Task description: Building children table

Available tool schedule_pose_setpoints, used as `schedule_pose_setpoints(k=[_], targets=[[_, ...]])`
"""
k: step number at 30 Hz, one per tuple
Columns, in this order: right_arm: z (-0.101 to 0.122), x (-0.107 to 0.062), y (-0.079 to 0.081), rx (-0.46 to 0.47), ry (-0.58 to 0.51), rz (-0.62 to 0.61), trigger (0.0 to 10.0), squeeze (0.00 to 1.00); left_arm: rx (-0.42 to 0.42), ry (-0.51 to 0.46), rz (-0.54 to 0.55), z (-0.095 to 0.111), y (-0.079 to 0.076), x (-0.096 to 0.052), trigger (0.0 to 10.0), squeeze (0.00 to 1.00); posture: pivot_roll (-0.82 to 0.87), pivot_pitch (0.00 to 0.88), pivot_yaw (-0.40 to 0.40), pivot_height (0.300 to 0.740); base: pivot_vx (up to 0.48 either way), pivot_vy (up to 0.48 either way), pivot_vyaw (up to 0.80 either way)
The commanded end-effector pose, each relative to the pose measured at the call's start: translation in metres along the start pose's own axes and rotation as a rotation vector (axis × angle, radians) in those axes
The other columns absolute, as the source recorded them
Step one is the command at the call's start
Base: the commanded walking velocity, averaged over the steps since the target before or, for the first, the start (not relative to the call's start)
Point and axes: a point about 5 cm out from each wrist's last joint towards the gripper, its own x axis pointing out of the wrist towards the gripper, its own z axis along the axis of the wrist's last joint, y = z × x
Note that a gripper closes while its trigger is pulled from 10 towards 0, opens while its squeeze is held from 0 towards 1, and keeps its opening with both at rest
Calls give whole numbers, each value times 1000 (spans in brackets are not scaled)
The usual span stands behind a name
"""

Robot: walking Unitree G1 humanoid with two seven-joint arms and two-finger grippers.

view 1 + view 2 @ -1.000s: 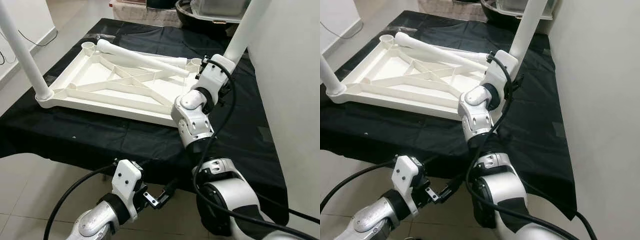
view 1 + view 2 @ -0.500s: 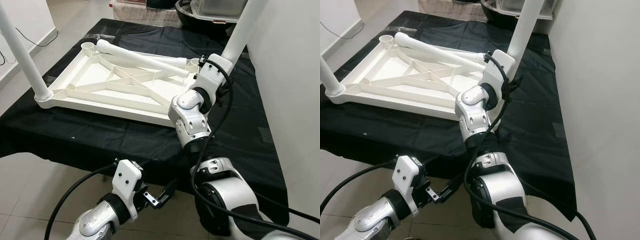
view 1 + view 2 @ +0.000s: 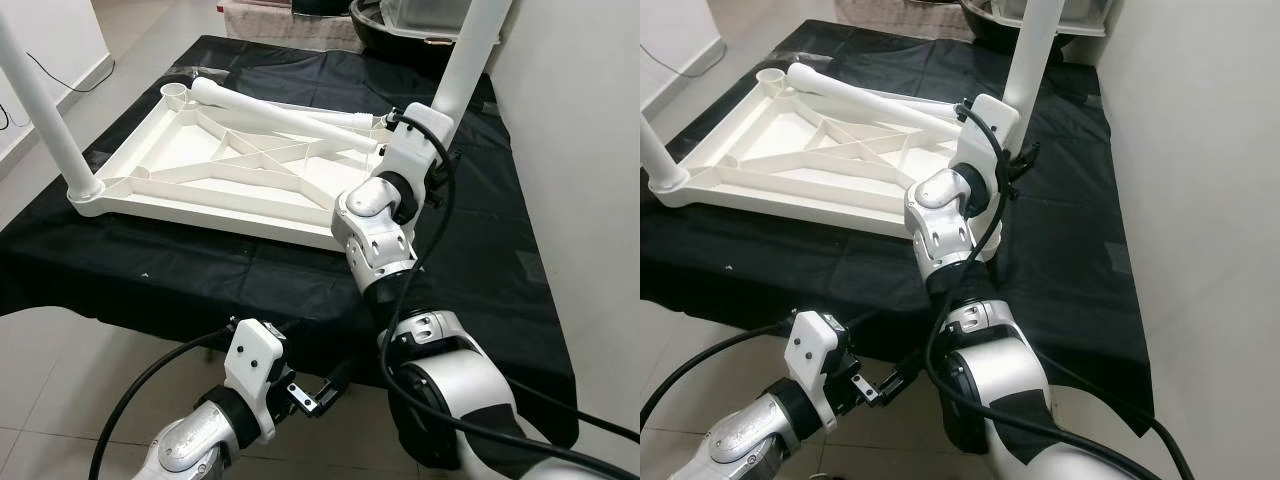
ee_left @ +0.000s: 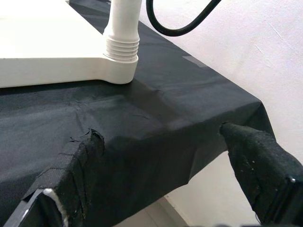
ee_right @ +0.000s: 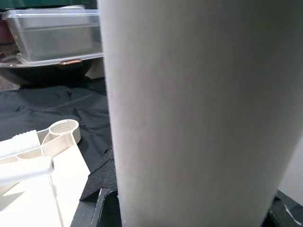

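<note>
The upturned white plastic tabletop (image 3: 230,170) lies in the frame's upper left on the black-clothed surface (image 3: 470,250). The right claw (image 3: 1012,160) clasps the upright white tubular leg (image 3: 462,60) at its right corner socket. Keep the leg vertical and twist steadily so the threads seat. The left claw (image 4: 165,184) hangs open, lower centre.

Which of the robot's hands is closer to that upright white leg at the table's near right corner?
The right. The right hand is up against the upright white leg. The left hand is held in front of the black cloth's front edge.
</note>
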Motion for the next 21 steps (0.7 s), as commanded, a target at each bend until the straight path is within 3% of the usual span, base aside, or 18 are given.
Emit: schedule_pose_setpoints(k=[1, 9, 15, 21], targets=[[4, 6, -3, -13, -12, -28, 10000, 0, -7, 15, -10, -5, -2, 1, 10000, 0, 100, 167, -81, 740, 0, 0, 0], [0, 6, -3, -14, 16, -20, 10000, 0, -8, 15, -11, -5, -2, 1, 10000, 0, 100, 168, -79, 740, 0, 0, 0], [-35, 1, -8, -77, 128, 3, 10000, 0, -7, 17, -11, -5, -2, 0, 10000, 0, 103, 171, -79, 740, 0, 0, 0], [-40, 0, -8, -72, 148, 19, 10000, 0, -7, 18, -11, -5, -2, 0, 10000, 0, 101, 170, -78, 740, 0, 0, 0]])
